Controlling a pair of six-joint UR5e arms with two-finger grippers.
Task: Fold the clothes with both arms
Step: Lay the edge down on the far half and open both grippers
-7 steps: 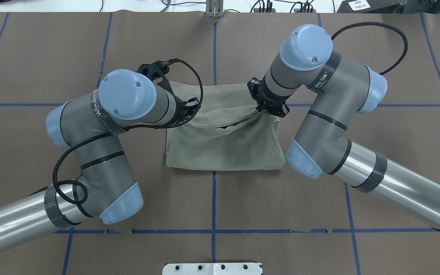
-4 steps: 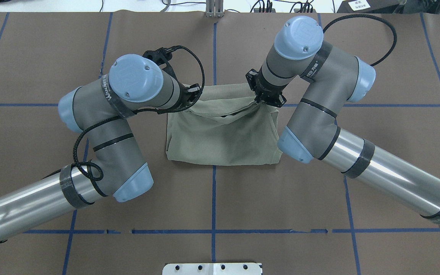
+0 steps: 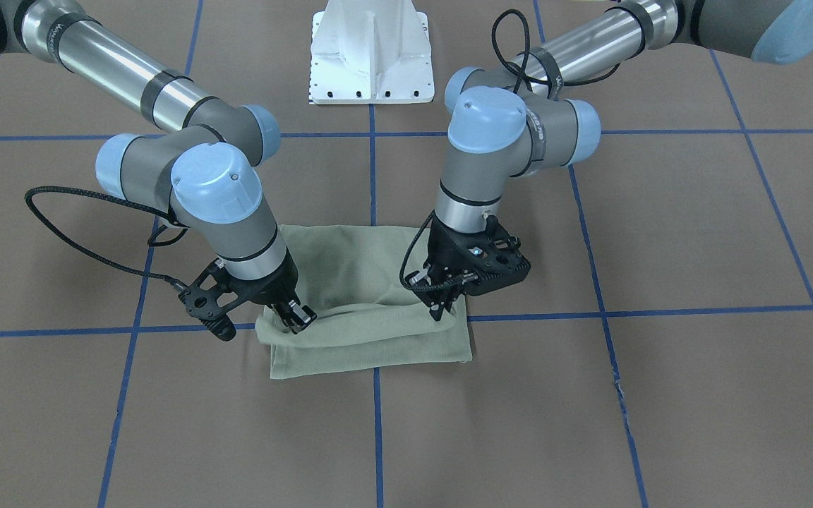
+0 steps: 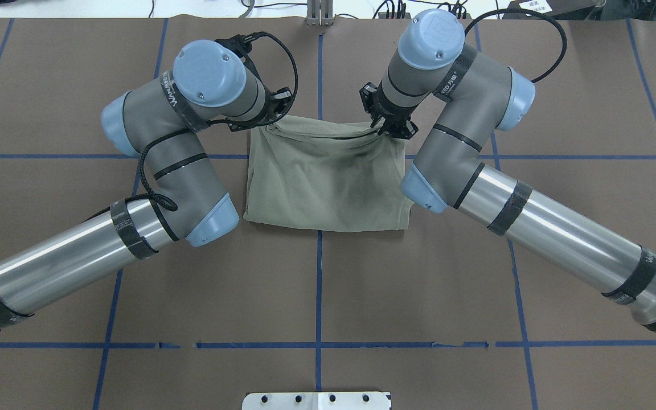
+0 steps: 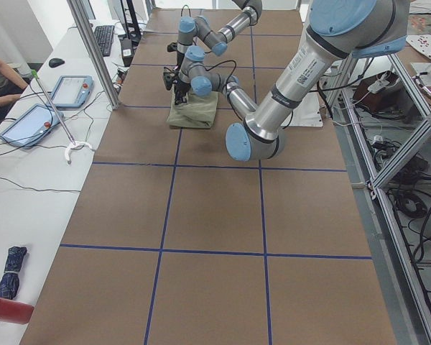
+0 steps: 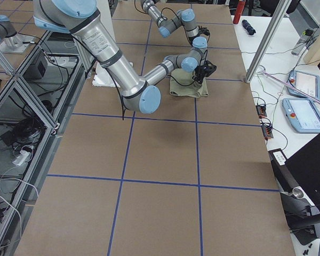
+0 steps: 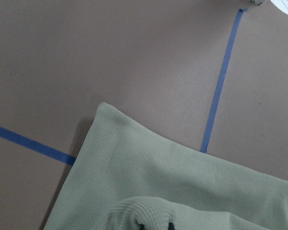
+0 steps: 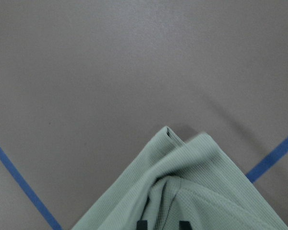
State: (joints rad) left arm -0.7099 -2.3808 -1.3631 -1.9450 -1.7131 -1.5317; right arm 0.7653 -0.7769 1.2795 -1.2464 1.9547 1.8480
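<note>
Seen from overhead, the robot's left arm (image 4: 163,171) reaches in across the brown-covered table (image 4: 49,85), its elbow bent and a black cable (image 4: 294,68) looping off the wrist. The left gripper (image 3: 439,309) points down at the far left corner of the sage-green knit shirt (image 4: 328,182), its fingers just opening to let go of the upper layer of cloth; the wrist camera shows ribbed fabric bunched up against the fingertips. The shirt lies folded into a rough rectangle at the middle of the table, straddling the central blue tape line (image 4: 319,285), with its near edge flat on the surface and its far edge gathered into a raised fold strung between the two grippers. At the far right corner the right gripper (image 3: 298,317) is likewise just opening to release the cloth, with the fabric still between its two dark fingertips in the wrist view. The right arm (image 4: 533,228) comes in from the right, mirroring the left arm, its own cable (image 4: 556,45) arching behind it.
</note>
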